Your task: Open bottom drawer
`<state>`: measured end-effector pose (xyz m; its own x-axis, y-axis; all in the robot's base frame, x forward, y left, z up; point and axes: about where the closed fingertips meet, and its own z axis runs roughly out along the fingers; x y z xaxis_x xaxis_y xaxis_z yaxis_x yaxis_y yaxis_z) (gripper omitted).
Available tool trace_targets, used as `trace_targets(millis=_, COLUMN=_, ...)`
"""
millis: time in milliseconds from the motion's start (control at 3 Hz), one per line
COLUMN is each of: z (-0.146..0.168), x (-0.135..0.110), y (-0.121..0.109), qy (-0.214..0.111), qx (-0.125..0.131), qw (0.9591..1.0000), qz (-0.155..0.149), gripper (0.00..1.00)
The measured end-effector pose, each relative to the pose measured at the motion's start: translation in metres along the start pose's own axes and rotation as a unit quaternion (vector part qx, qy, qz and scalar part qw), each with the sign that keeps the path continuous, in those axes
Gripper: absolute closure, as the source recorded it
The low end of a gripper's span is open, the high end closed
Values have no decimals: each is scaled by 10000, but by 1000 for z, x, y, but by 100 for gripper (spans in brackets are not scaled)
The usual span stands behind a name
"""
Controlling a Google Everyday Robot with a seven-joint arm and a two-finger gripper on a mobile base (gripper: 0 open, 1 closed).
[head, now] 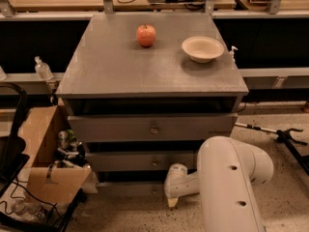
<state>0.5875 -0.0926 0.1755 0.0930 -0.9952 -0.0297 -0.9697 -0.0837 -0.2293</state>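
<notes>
The grey cabinet has three drawer fronts. The upper two fronts each show a small round knob. The bottom drawer is the narrow grey strip just above the floor, and I can just make out its knob. My white arm reaches down from the lower right. My gripper is low at the right part of the bottom drawer's front, near the floor. I cannot tell whether it touches the drawer.
A red apple and a cream bowl sit on the cabinet top. An open cardboard box with clutter stands on the floor to the left, and a black cart frame is at the far left. A black stand lies on the floor to the right.
</notes>
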Motion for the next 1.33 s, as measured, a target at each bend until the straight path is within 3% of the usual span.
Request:
trace_targets(millis=667, z=0, x=0, y=1, qy=0, qx=-4, qw=10000, qz=-1, gripper=0)
trace_targets(millis=1000, z=1, x=0, y=2, qy=0, qx=-15, qw=10000, qz=-2, gripper=17)
trace_targets(millis=1333, z=2, x=0, y=3, qy=0, qx=-26, qw=10000, qz=-3, gripper=41)
